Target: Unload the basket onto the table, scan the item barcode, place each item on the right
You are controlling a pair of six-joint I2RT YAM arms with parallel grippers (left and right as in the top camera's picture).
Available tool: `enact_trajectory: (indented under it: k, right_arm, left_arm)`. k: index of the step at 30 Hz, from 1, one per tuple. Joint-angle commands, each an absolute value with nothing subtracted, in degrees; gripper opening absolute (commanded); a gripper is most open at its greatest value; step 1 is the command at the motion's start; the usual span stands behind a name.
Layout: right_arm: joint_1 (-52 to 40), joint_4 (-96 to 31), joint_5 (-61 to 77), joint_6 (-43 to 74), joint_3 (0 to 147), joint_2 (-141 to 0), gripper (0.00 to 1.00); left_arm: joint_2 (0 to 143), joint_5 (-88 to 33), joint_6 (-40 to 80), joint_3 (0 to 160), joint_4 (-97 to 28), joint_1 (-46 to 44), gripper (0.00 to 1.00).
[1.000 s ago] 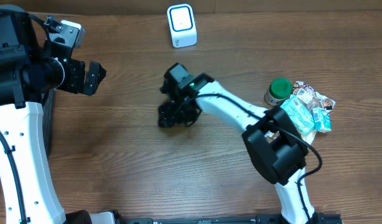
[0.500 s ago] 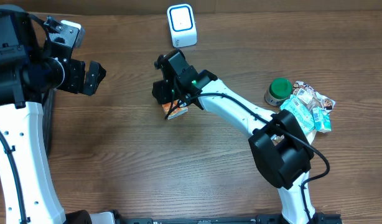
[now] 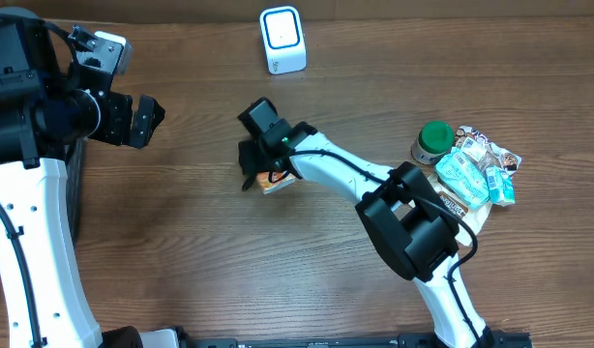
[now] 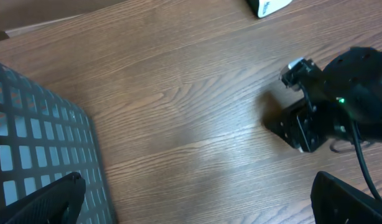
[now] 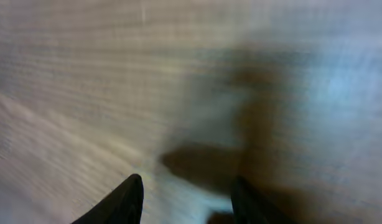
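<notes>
Orange packet (image 3: pixel 277 180) print: too small, just beside right claw (image 5: pixel 186 196) | right claw grip: cannot tell | left claw (image 3: pixel 150 118): wide | desk (image 3: pixel 181 242): brown wood-grain

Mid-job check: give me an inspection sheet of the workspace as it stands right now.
Surface: wooden table, plain brown grain.
Job's things: white scanner at the far edge; small orange-and-white item under the right gripper.
Clutter: green-lidded jar beside a pile of snack packets, right side.
Grippers: left gripper open, holding nothing; right gripper over the item, grip unclear.
Cables: black cable along the right arm.
Surroundings: grey mesh basket at left.
</notes>
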State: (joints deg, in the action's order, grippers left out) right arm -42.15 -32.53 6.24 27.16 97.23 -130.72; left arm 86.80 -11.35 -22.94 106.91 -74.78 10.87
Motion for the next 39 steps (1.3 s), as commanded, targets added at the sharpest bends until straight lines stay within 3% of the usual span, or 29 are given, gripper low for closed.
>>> enact_trajectory:
  k: [1, 10, 19, 21, 23, 24, 27, 39]
  right_arm:
    - [-41.95, -37.43, 6.66, 26.37, 98.89, -128.9, 0.47]
    - [-40.14, -62.48, 3.09, 22.24, 105.45, -124.86, 0.51]
    - [-38.28, -76.49, 2.68, 26.57, 107.74, -124.66, 0.51]
    - [-38.17, -79.0, 3.11, 27.44, 106.98, -124.68, 0.45]
    - [-38.3, -80.03, 4.19, 27.44, 106.1, -124.68, 0.32]
    - [-38.57, -80.05, 4.8, 27.42, 105.49, -124.68, 0.19]
    - [-39.64, -79.11, 5.23, 27.46, 102.87, -124.68, 0.07]
    - [-40.77, -75.0, 5.98, 30.04, 97.45, -124.68, 0.05]
  left_arm:
    - [86.89, -11.57, -24.23, 107.83, -74.76, 10.48, 1.0]
    - [86.89, -11.57, -24.21, 107.83, -74.76, 10.48, 1.0]
    - [86.89, -11.57, -24.23, 107.85, -74.76, 10.48, 1.0]
    - [86.89, -11.57, -24.23, 107.83, -74.76, 10.46, 1.0]
    - [86.89, -11.57, -24.23, 107.85, -74.76, 10.48, 1.0]
    - [86.89, -11.57, -24.23, 107.83, -74.76, 10.48, 0.99]
    - [86.89, -11.57, -24.23, 107.85, -74.76, 10.48, 1.0]
    - [86.89, -11.57, -24.23, 107.85, -74.76, 10.48, 1.0]
